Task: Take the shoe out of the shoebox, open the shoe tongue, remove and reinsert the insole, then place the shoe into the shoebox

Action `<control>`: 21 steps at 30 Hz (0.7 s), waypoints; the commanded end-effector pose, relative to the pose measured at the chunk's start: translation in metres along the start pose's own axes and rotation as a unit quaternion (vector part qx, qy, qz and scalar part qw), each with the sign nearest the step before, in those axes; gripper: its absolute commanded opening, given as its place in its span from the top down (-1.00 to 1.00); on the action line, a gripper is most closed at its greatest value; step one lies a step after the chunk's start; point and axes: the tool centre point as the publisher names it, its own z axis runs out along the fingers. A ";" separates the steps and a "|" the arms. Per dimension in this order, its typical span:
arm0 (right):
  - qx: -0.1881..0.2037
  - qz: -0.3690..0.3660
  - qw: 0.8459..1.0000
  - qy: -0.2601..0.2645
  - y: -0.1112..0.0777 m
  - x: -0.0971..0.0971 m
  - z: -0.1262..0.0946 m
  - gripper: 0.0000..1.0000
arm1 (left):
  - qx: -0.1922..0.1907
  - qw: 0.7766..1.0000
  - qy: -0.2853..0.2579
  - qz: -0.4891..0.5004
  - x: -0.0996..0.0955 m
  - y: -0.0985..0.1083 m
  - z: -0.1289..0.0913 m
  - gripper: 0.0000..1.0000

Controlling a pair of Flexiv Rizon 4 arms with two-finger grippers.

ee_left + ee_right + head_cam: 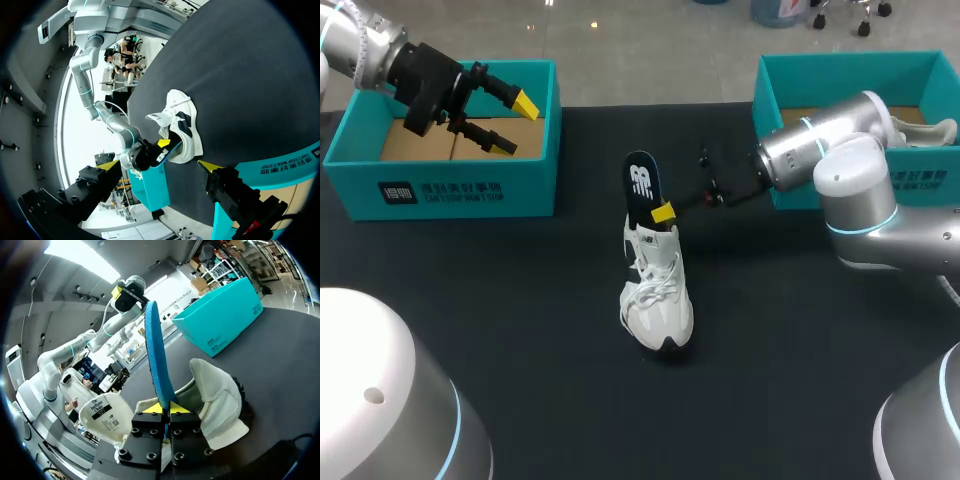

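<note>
The shoe (655, 300) stands mid-table (520, 330), toe toward the robot. The insole (642, 188) rises upright from its opening, pinched at the base by the right gripper (663, 212). The left shoebox (440, 190) sits far left, the left gripper (515, 125) above its opening. The right shoebox (840, 75) sits far right, seemingly holding another shoe (920, 130).

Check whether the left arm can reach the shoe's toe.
Probably yes. The open left hand hangs over the shoebox, nothing stands between it and the shoe, and the right hand pinches the insole just above the shoe's opening.
</note>
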 end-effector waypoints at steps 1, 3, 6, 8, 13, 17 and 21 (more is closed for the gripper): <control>0.022 0.004 1.000 0.004 0.001 -0.004 0.003 1.00 | 0.000 1.000 0.001 0.000 0.000 0.000 -0.001 -1.00; 0.029 0.005 1.000 0.001 -0.002 -0.003 0.005 1.00 | 0.000 1.000 0.001 0.000 0.000 0.000 -0.001 -1.00; 0.033 0.008 0.999 0.000 -0.006 -0.001 0.006 1.00 | 0.000 1.000 0.001 0.000 0.000 0.000 -0.001 -1.00; 0.035 0.011 0.999 -0.001 -0.008 0.000 0.006 1.00 | 0.000 1.000 0.001 0.000 0.000 0.000 -0.001 -1.00; 0.025 0.011 1.000 -0.011 -0.003 0.004 0.002 0.51 | 0.000 1.000 0.001 0.000 0.000 0.000 -0.001 -1.00; 0.024 0.011 1.000 -0.015 0.006 0.002 -0.001 0.48 | 0.000 1.000 0.001 0.000 0.000 0.000 -0.001 -1.00; 0.035 0.021 0.999 -0.013 0.009 -0.001 0.001 0.62 | 0.000 1.000 0.001 0.000 0.000 0.000 -0.001 -1.00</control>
